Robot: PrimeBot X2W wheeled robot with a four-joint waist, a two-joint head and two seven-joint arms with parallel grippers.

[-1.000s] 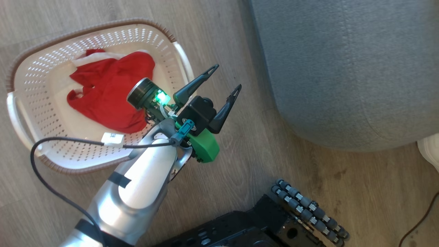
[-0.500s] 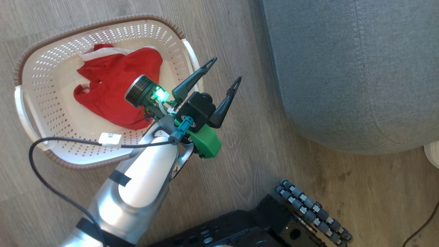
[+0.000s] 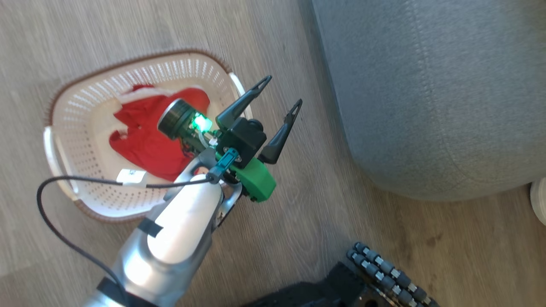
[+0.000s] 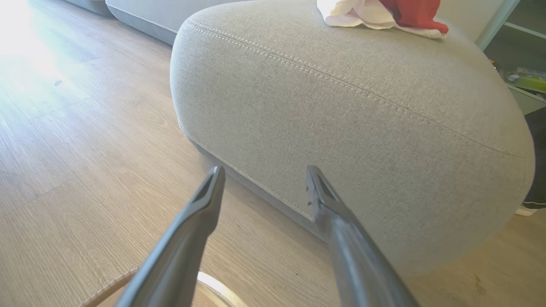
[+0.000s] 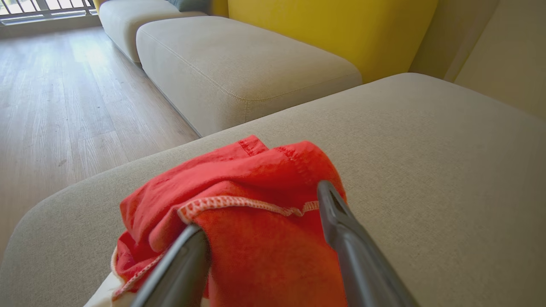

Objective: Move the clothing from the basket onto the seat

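Two dark fingers of the right gripper (image 5: 260, 205) stand spread, gripping nothing, astride a red-and-white garment (image 5: 256, 170) bunched on the seat (image 5: 426, 170). The left gripper (image 3: 283, 90) gapes empty beside the basket (image 3: 140, 59), which holds a crumpled red garment (image 3: 145, 140); the basket's long axis runs handle to handle across the head view.

Cream perforated basket (image 3: 81, 128), brown rim; red garment (image 3: 145, 145); grey seat (image 3: 426, 94); red-white garment (image 4: 384, 13); wood-grain floor (image 3: 307, 213).
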